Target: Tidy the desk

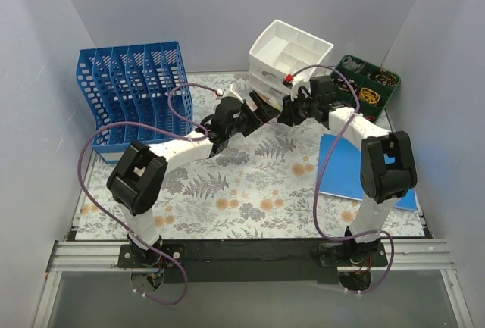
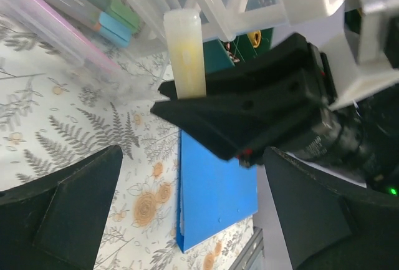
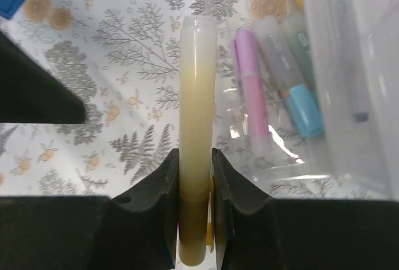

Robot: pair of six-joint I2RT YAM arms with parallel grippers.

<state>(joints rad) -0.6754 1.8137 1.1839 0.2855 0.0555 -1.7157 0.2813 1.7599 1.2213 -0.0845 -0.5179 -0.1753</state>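
Observation:
The desk (image 1: pixel 227 192) has a fern-and-flower print. My right gripper (image 1: pixel 292 110) is shut on a pale yellow marker (image 3: pixel 197 95) and holds it above the desk, its cap end pointing away from the jaws (image 3: pixel 197 176). The marker (image 2: pixel 185 52) also shows in the left wrist view, sticking out of the right gripper's black fingers (image 2: pixel 249 114). My left gripper (image 1: pixel 261 108) is open and empty right beside the right one; its jaws (image 2: pixel 193 158) stand wide apart. A clear drawer (image 3: pixel 280 89) with pink, blue and other markers lies pulled out just past the held marker.
A white drawer organizer (image 1: pixel 292 51) stands at the back middle. A blue file rack (image 1: pixel 132 89) stands at the back left. A green tray (image 1: pixel 371 85) of small items sits at the back right. A blue notebook (image 1: pixel 345 165) lies on the right.

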